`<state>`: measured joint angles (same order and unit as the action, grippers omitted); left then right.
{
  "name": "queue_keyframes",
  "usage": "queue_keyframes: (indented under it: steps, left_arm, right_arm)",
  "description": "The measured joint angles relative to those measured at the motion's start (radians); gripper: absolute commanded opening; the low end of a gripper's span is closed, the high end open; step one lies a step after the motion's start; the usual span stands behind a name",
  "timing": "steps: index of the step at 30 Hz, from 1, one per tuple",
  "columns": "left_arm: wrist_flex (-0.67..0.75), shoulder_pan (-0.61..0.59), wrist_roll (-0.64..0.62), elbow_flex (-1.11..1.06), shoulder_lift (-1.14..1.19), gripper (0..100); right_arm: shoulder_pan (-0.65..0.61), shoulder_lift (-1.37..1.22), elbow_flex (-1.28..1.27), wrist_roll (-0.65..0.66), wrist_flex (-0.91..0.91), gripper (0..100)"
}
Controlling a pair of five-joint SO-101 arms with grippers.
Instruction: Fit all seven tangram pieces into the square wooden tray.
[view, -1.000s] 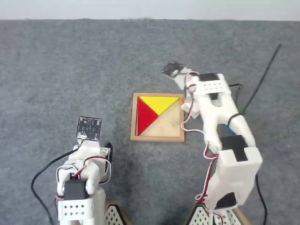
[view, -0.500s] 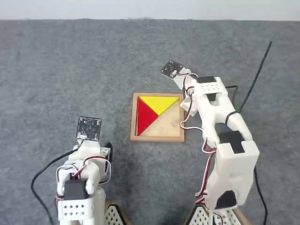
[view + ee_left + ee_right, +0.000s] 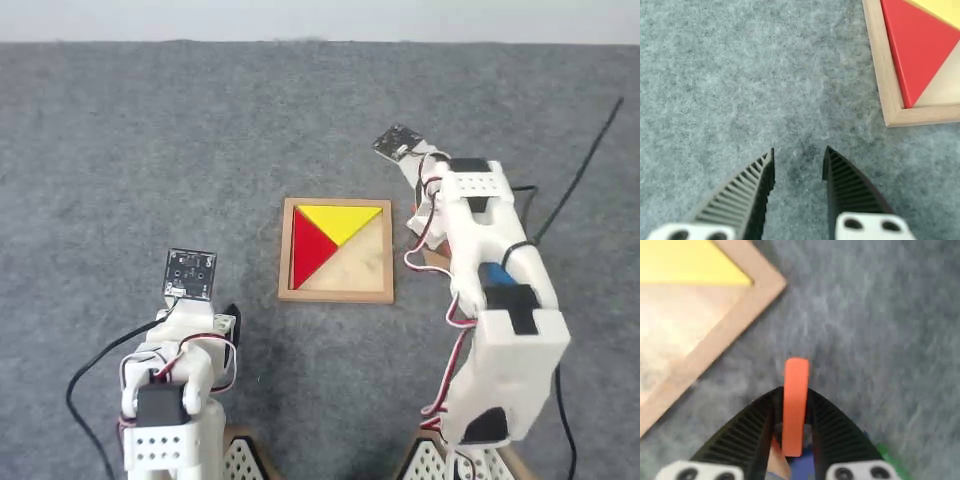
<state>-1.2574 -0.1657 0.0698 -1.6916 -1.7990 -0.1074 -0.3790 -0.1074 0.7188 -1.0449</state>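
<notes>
Consult the right wrist view for the grasp. The right gripper [image 3: 794, 396] has its jaws clenched on an orange piece [image 3: 795, 405], held edge-on over the grey counter [image 3: 880, 330], just outside one corner of the wooden tray [image 3: 735, 315]. In the high view the right arm [image 3: 485, 250] covers this grasp. There you see only that the arm stands just beside the tray's right rim, apart from it.

Consult the left wrist view for the left gripper [image 3: 798, 161]. Its jaws are released, with bare counter between them, near the tray corner that holds the red triangle [image 3: 920, 50]. In the high view the left arm [image 3: 175, 370] sits well apart from the tray, toward the near left.

The high view alone gives the full tray layout. The yellow triangle [image 3: 340, 220] lies along the far rim and the red triangle lies along the left rim. The two touch along a diagonal. Bare wood shows across the near and right portions of the tray floor. Grey counter surrounds the tray on every side, widest to the left and beyond the far rim.
</notes>
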Motion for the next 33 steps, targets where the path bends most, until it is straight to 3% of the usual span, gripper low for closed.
queue_keyframes:
  steps: [6, 14, 20, 28, 33]
  left_arm:
    - [0.0, 0.0, 0.0, 0.0, 0.0, 15]
    - [0.0, 0.003, 0.0, 0.0, 0.0, 15]
    - [0.0, 0.0, 0.0, 0.0, 0.0, 15]
    - [0.0, 0.002, 0.0, 0.0, 0.0, 15]
    - [0.0, 0.002, 0.0, 0.0, 0.0, 15]
  right_arm:
    - [0.002, 0.114, 0.0, -0.02, -0.121, 3.6]
    - [-0.086, 0.334, 0.0, 0.258, -0.407, 0.9]
    - [-0.226, 0.5, -0.097, 0.371, -0.476, 0.9]
    - [-0.445, 0.586, -0.17, 0.374, -0.443, 0.9]
    - [-0.537, 0.586, -0.17, 0.166, -0.325, 0.8]
